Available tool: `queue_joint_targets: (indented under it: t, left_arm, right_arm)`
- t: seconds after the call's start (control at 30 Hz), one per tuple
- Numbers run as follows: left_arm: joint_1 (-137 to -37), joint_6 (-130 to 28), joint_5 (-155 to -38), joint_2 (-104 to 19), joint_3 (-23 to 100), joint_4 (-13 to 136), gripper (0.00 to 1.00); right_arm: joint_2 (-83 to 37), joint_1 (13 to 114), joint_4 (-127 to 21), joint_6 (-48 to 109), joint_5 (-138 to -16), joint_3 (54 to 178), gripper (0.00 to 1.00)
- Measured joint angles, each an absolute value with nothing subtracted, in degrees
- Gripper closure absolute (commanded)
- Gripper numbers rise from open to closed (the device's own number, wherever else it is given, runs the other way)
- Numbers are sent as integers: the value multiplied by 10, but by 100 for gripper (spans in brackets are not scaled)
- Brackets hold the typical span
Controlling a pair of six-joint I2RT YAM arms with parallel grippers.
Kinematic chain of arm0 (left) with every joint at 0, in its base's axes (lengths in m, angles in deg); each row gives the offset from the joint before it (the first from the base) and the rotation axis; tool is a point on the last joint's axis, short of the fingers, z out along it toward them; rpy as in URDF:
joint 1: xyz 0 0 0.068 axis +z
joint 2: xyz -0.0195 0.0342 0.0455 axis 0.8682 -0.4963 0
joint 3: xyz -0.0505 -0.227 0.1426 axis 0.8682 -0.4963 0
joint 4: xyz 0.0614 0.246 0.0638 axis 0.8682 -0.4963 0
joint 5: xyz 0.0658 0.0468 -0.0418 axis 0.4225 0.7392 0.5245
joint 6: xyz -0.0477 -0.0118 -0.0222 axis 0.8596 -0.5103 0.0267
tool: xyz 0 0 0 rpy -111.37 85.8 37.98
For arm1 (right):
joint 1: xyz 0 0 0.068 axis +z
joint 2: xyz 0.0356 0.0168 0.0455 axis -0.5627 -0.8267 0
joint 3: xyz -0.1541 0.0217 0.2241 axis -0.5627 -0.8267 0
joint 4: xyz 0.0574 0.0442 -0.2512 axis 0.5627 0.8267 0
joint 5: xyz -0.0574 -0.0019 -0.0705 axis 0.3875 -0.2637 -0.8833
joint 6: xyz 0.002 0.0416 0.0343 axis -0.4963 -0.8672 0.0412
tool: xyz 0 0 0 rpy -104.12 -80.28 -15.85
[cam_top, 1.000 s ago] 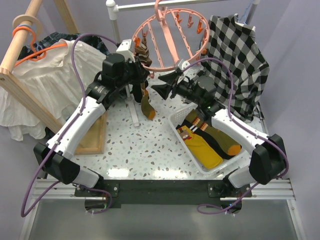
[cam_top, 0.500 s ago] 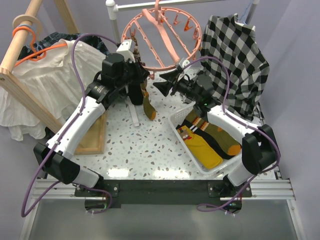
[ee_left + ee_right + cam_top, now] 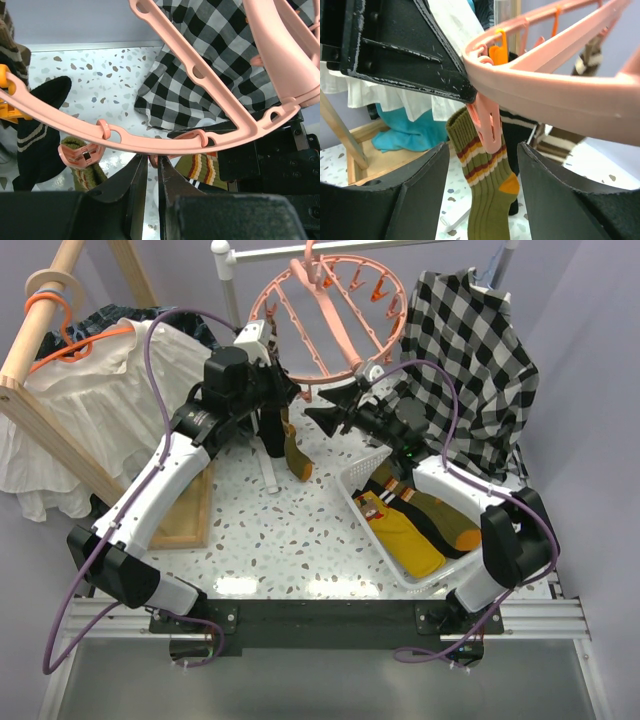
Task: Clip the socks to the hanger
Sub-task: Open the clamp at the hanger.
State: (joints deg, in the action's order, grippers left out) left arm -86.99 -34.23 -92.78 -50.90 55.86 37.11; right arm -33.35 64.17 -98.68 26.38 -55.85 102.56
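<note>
Top view: the left gripper (image 3: 285, 406) reaches under the hanger (image 3: 335, 320) rim, with the right gripper (image 3: 328, 408) just beside it and an olive sock (image 3: 296, 454) dangling below. Left wrist: fingers clenched on a pink clip (image 3: 154, 161) under the ring. Right wrist: jaws spread wide, an empty pink clip between them, the clipped sock hanging beyond.

The pink hanger (image 3: 337, 330) hangs tilted from the rail (image 3: 270, 252). The left gripper (image 3: 283, 400) and right gripper (image 3: 318, 412) meet at its near rim, where an olive sock (image 3: 294, 452) dangles. More socks (image 3: 420, 525) lie in the white basket (image 3: 352, 478)
</note>
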Motion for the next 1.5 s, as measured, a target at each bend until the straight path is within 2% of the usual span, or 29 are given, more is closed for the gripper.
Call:
queue_joint_targets:
  t: [0.3, 0.5, 0.6, 0.83, 0.97, 1.13, 1.17, 1.2, 1.5]
  left_arm:
    - [-870, -326, -960, -509, 564, 369, 84]
    - [-870, -315, -978, -509, 573, 360, 85]
    - [-870, -313, -983, -509, 575, 356, 85]
    - [-870, -313, -985, -510, 578, 354, 85]
    - [-870, -313, -985, -512, 578, 354, 82]
    - [-870, -312, -985, -514, 578, 354, 69]
    - [-870, -312, -985, -514, 578, 354, 66]
    - [-870, -311, -984, -514, 578, 354, 59]
    - [-871, -315, -959, -485, 555, 359, 35]
  right_arm:
    - [-329, 642, -1006, 265, -571, 1020, 39]
    - [-329, 642, -1011, 270, -572, 1020, 45]
    - [-329, 642, -1007, 271, -566, 1023, 51]
    - [-329, 642, -1005, 272, -543, 1027, 74]
    - [-329, 642, -1001, 272, -534, 1027, 83]
    - [-321, 642, -991, 272, -532, 1026, 93]
    - [-319, 642, -987, 273, -533, 1026, 94]
    - [-316, 642, -982, 273, -533, 1026, 94]
    - [-300, 644, -945, 292, -540, 1026, 96]
